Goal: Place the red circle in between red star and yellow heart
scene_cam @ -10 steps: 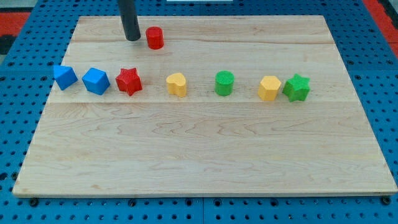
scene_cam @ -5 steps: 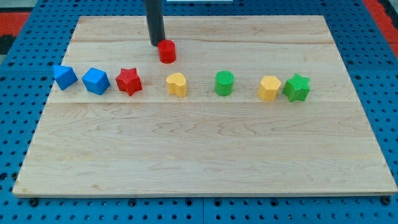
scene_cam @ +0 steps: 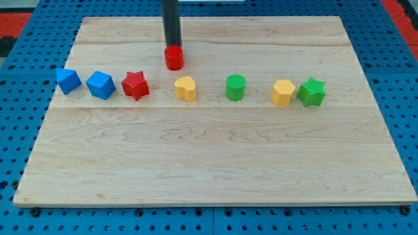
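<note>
The red circle (scene_cam: 174,59) sits on the wooden board, above and between the red star (scene_cam: 135,85) and the yellow heart (scene_cam: 186,88). My tip (scene_cam: 172,47) touches the circle's top edge, directly behind it toward the view's top. The star and heart lie in a row across the board's middle, with a gap between them.
Two blue blocks (scene_cam: 68,80) (scene_cam: 100,85) lie left of the star. A green circle (scene_cam: 236,87), a yellow block (scene_cam: 283,92) and a green star (scene_cam: 311,92) continue the row to the right. The board's edge (scene_cam: 215,204) runs along the bottom.
My tip moved right from beside the red circle to behind it. The circle slid right and down toward the gap between star and heart.
</note>
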You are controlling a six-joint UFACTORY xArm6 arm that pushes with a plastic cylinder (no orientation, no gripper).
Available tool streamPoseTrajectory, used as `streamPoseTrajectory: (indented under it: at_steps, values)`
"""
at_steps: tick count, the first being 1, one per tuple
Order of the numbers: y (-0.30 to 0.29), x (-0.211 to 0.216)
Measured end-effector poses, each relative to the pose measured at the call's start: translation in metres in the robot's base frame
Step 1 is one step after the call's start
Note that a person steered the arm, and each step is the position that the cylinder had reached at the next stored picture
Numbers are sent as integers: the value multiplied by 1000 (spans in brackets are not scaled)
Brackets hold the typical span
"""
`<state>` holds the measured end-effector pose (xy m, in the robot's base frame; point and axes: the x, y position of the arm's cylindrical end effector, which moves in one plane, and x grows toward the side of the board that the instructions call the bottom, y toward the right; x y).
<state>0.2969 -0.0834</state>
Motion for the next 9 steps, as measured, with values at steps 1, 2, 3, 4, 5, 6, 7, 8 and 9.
streamPoseTrajectory:
  at_steps: [1, 2, 3, 4, 5, 6, 7, 8, 9]
  values:
    - [-12, 7]
    - [-5, 5]
    - [8, 12]
    - [6, 45]
    - [7, 55]
    - [7, 76]
    - [6, 78]
    - [-5, 86]
    - [4, 76]
